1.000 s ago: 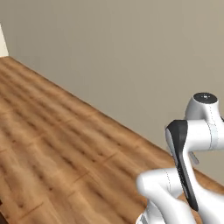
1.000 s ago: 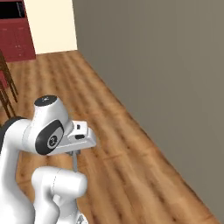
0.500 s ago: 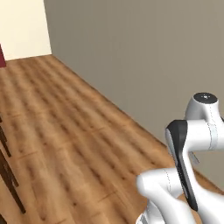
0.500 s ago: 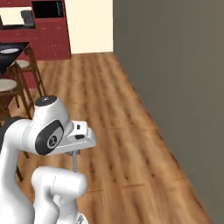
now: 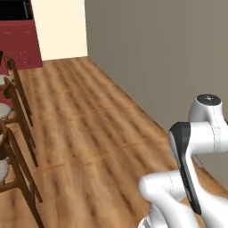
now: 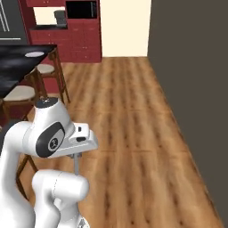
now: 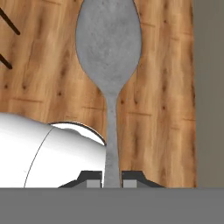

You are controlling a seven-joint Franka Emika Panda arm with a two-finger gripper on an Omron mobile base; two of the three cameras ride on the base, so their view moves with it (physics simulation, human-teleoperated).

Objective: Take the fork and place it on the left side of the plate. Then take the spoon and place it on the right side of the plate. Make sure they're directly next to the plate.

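My gripper (image 7: pixel 112 181) is shut on the thin handle of the grey spoon (image 7: pixel 109 43). Its bowl points away from the hand, over the wooden floor. In the right base view the gripper (image 6: pixel 76 154) hangs under the white hand, and the spoon (image 6: pixel 76 164) points straight down from it. A white plate (image 6: pixel 34 54) lies on the dark counter (image 6: pixel 18 67) at the far left. The fork is out of view.
Wooden stools (image 5: pixel 9 133) (image 6: pixel 26 93) stand along the counter. Red cabinets (image 6: pixel 75 40) with a black microwave (image 6: pixel 81 9) line the far end. A grey wall (image 5: pixel 169 58) runs along the right, with open wood floor (image 6: pixel 133 116) between it and the stools.
The whole picture has swung as the base turned, bringing the stools, counter and red cabinets into view. The arm holds the same pose, with the spoon still in the gripper.
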